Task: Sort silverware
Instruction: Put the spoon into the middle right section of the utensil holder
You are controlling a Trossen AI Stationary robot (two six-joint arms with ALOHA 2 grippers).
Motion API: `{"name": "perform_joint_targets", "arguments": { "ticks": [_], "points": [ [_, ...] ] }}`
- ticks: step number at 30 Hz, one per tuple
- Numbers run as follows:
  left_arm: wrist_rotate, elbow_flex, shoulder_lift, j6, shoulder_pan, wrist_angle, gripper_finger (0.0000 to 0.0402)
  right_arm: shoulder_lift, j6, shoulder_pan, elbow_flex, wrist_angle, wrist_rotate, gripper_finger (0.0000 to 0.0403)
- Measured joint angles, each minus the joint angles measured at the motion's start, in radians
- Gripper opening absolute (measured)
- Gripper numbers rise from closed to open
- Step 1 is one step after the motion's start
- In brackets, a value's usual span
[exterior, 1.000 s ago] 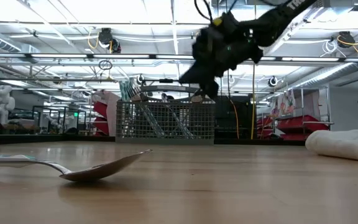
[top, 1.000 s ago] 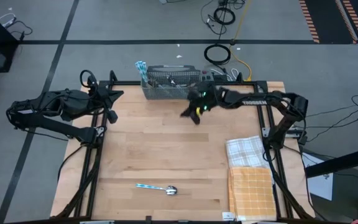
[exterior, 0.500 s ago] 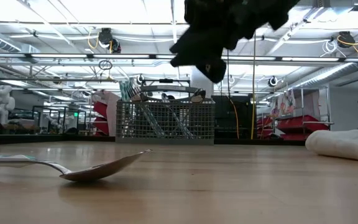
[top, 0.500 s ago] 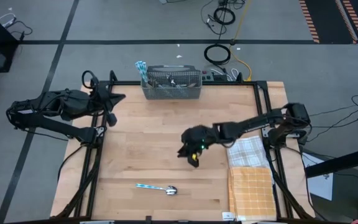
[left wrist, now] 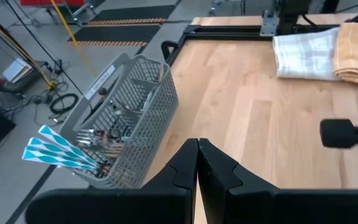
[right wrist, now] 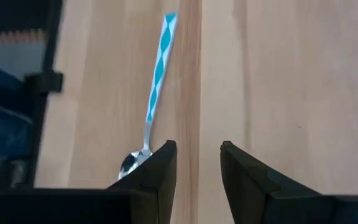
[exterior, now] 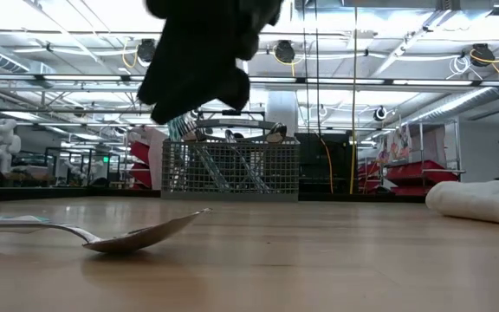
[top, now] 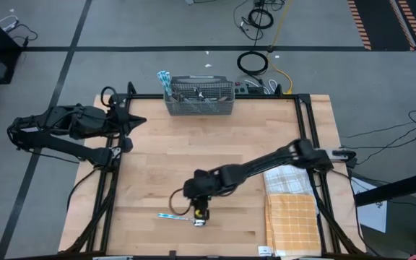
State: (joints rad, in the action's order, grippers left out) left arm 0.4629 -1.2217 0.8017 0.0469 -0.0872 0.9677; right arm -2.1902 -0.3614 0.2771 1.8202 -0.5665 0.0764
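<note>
One spoon (top: 181,217) with a blue-and-white handle lies flat on the wooden table near its front edge. It also shows in the low view (exterior: 132,236) and the right wrist view (right wrist: 156,93). My right gripper (right wrist: 198,155) hangs open above the spoon's bowl end (top: 199,213), clear of the table, with the bowl partly hidden behind one finger. More silverware stands in the grey mesh basket (top: 199,97) at the far edge. My left gripper (left wrist: 197,149) waits shut at the far left (top: 125,126).
A white checked towel (top: 287,177) and an orange one (top: 292,224) lie folded along the right edge, and the towels show as a roll (exterior: 479,201) in the low view. Bare wood lies between the basket (left wrist: 129,118) and the spoon. Black frame rails border the table.
My right gripper has swept from beside the basket at the far edge toward the near edge and leftward, ending above the spoon and tipping further downward. The spoon has stayed where it was.
</note>
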Motion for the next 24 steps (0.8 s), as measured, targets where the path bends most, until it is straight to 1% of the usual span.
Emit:
{"name": "perform_joint_targets", "arguments": {
  "ticks": [2, 4, 7, 12, 16, 21, 23, 24],
  "points": [
    [-0.003, 0.0, -0.002, 0.0, 0.0, 0.006, 0.0017, -0.062, 0.008, 0.018, 0.098, -0.082, -0.001, 0.0114],
    [-0.012, 0.0, -0.006, 0.0, 0.0, 0.018, 0.0017, -0.115, 0.015, 0.038, 0.181, -0.106, 0.002, 0.0114],
    [-0.023, 0.0, -0.006, 0.001, 0.0, 0.02, 0.0017, -0.179, 0.011, 0.061, 0.252, -0.118, 0.007, 0.0114],
    [-0.035, 0.0, -0.006, 0.003, 0.0, 0.023, 0.0017, -0.247, -0.045, 0.078, 0.275, -0.109, -0.005, 0.0114],
    [-0.041, 0.0, -0.005, 0.003, 0.0, 0.024, 0.0017, -0.289, -0.059, 0.086, 0.275, -0.08, -0.055, 0.0114],
    [-0.041, 0.0, -0.006, 0.019, 0.0, 0.025, 0.0017, -0.343, -0.079, 0.086, 0.281, -0.027, -0.051, 0.0114],
    [-0.041, 0.0, -0.006, 0.023, 0.0, 0.041, 0.0017, -0.363, -0.117, 0.088, 0.283, -0.056, -0.068, 0.0108],
    [-0.041, 0.0, -0.006, 0.023, 0.0, 0.052, 0.0017, -0.369, -0.14, 0.092, 0.284, -0.076, -0.079, 0.0098]
  ]
}}
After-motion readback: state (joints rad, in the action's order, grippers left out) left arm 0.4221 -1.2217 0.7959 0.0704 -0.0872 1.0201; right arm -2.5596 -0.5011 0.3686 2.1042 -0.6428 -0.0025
